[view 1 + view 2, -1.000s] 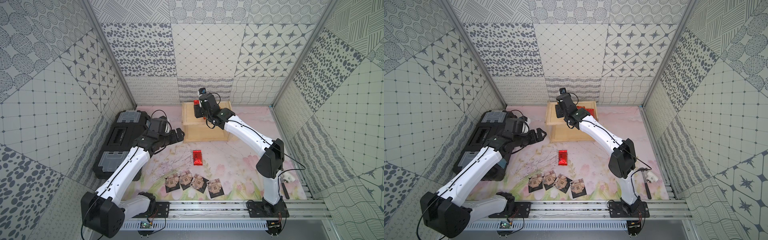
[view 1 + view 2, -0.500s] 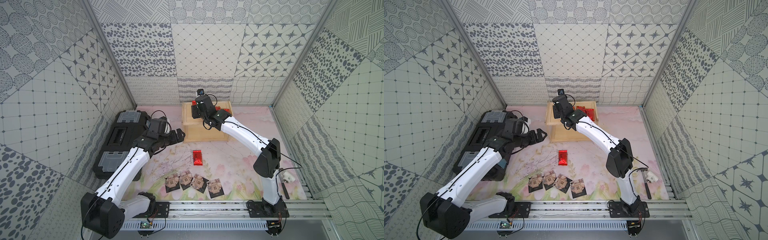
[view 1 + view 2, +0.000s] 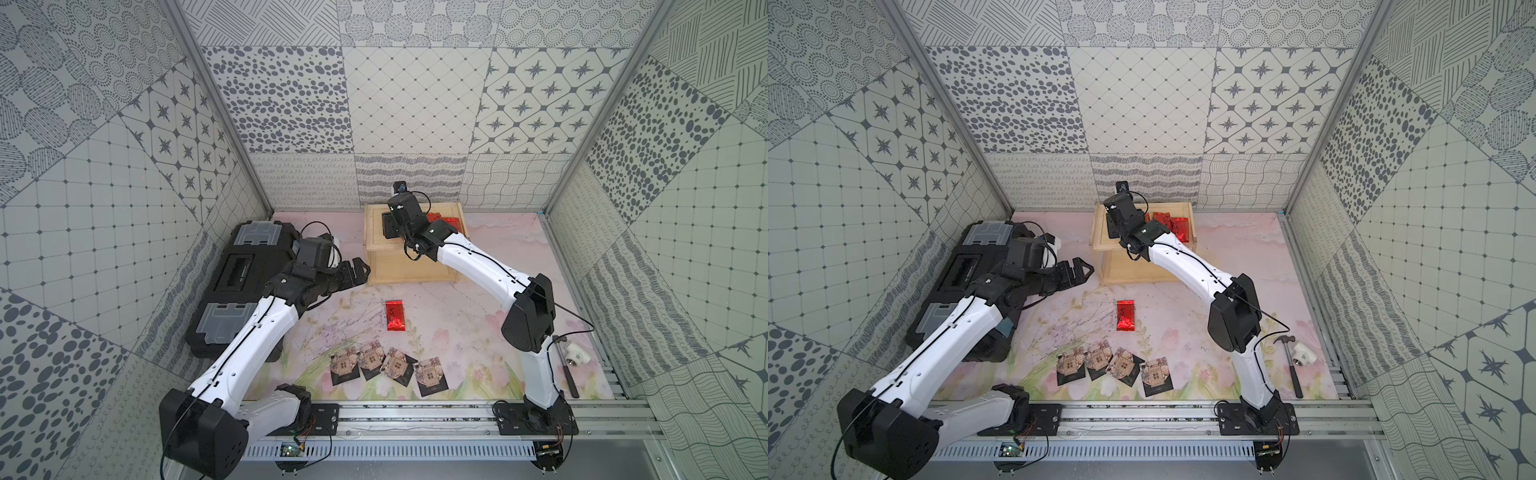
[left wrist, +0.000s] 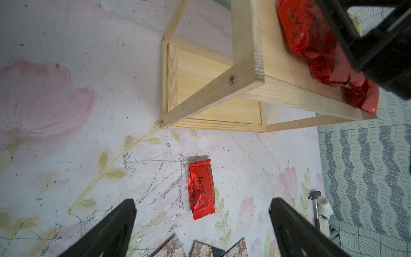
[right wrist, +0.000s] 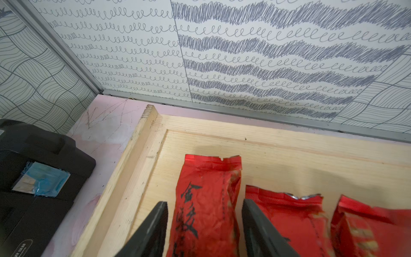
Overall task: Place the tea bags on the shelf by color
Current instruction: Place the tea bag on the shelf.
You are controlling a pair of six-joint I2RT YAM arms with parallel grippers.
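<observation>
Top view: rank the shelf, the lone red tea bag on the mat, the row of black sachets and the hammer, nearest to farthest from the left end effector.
1. shelf: right beside the open left end effector, at its lower tier.
2. lone red tea bag: on the mat in front of the shelf.
3. black sachets: row near the front rail.
4. hammer: far side, by the right arm's base.
</observation>
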